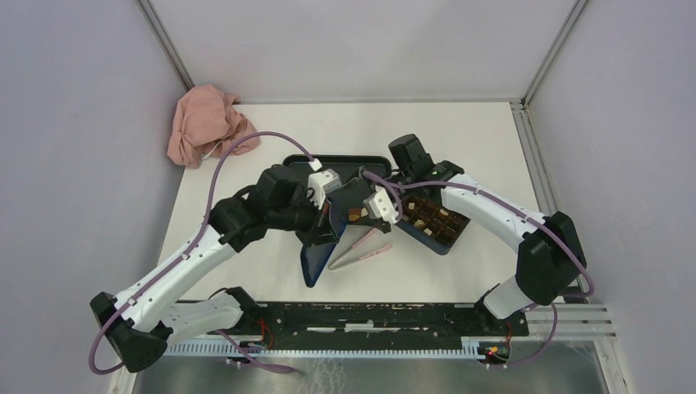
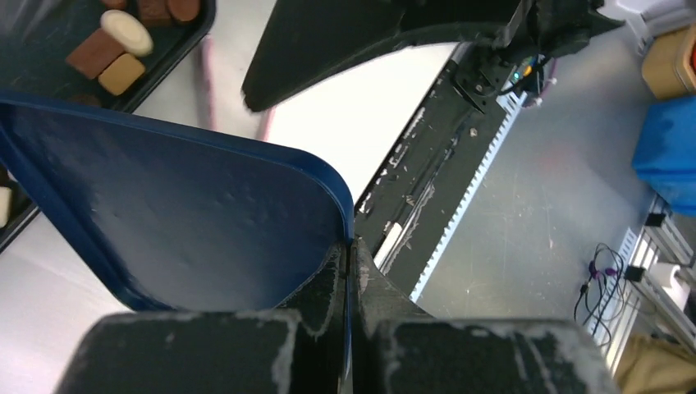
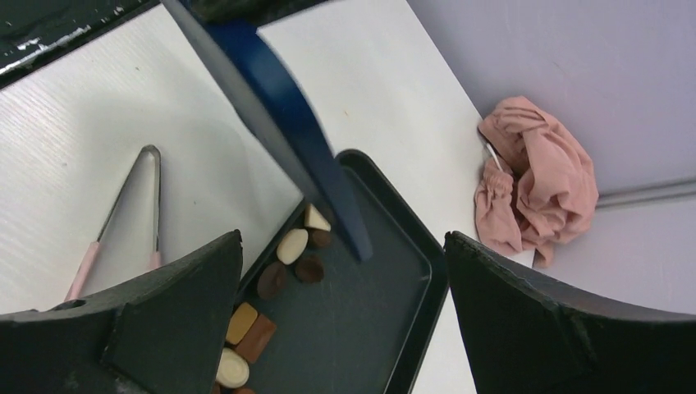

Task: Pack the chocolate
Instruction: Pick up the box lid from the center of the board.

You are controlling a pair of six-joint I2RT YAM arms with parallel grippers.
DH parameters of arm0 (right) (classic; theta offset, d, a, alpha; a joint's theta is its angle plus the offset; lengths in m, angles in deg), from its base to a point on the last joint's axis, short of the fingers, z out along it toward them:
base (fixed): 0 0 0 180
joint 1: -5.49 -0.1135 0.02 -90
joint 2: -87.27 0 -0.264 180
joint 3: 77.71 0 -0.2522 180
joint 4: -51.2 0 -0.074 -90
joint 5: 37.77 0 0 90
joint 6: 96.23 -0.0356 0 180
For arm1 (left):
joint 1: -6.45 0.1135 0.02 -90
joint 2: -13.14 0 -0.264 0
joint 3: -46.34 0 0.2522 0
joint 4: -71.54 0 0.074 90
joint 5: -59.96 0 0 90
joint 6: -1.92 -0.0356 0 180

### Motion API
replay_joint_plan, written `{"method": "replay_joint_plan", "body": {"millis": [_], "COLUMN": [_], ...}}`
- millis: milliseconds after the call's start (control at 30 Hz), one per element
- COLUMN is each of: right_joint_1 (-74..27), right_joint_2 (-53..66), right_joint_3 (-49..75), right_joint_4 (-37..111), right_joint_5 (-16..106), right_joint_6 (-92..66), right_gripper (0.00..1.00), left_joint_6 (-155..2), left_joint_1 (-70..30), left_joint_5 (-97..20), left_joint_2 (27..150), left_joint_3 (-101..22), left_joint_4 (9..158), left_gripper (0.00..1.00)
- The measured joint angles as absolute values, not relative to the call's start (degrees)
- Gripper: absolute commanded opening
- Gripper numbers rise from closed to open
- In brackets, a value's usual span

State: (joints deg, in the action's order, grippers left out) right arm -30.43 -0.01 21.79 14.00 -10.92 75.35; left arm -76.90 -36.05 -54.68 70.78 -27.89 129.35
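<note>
The left hand (image 2: 351, 271) is closed tight, its 2 fingers clamped on the rim of a dark blue lid (image 2: 180, 222), which it holds tilted off the table (image 1: 460, 139). From this hand the chocolate (image 2: 123, 49) lies past the far edge of the lid, well apart from the fingers. A cream oval, a tan square and some brown pieces sit in a corner of a black tray (image 2: 201, 25).

The right hand (image 3: 342, 238) hangs over that tray with its 2 fingers spread wide and nothing between them. The chocolate is directly beneath it, gathered along the tray's near edge and closer to the left finger than to the right. It is a mix of cream, tan and dark brown pieces, none touching the hand. The rest of the tray floor under the right finger is bare. The edge of the lid slants across this view between the fingers, above the tray.

Further out, a dark blue box with a brown grid insert (image 1: 435, 220) sits just beside the tray, with a few tan pieces in its cells. Pink tongs (image 1: 359, 251) lie flat on the table nearer the arm bases. A crumpled pink cloth (image 1: 205, 123) rests in the far left corner.
</note>
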Motion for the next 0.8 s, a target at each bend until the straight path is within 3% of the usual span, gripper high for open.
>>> {"method": "replay_joint_plan", "body": {"millis": [133,533,633,800], "right_joint_1": [-34.49,-37.86,-37.88,-37.88], "right_joint_2": [-1.96,-4.49,-4.01,-1.67], "right_joint_3": [19.10,17.20,16.96,16.80], "right_joint_4": [11.16,0.47,-1.23,-5.87], "right_joint_5": [-9.07,-8.10,-8.41,-8.39], "right_joint_6": [78.76,91.46,93.42,95.52], "right_gripper": [0.82,0.19,0.00,0.00], "left_joint_6": [-79.50,-83.09,-83.94,-84.51], "left_joint_1": [-36.07,-36.07,-36.07,-36.05], "left_joint_5": [-59.19,-67.47,-68.76,-68.37], "left_joint_2": [72.34,72.86,72.58,71.24], "left_joint_3": [-27.91,-29.66,-29.79,-31.73], "left_joint_4": [128.78,128.48,128.52,128.50], "left_gripper": [0.02,0.04,0.21,0.58]}}
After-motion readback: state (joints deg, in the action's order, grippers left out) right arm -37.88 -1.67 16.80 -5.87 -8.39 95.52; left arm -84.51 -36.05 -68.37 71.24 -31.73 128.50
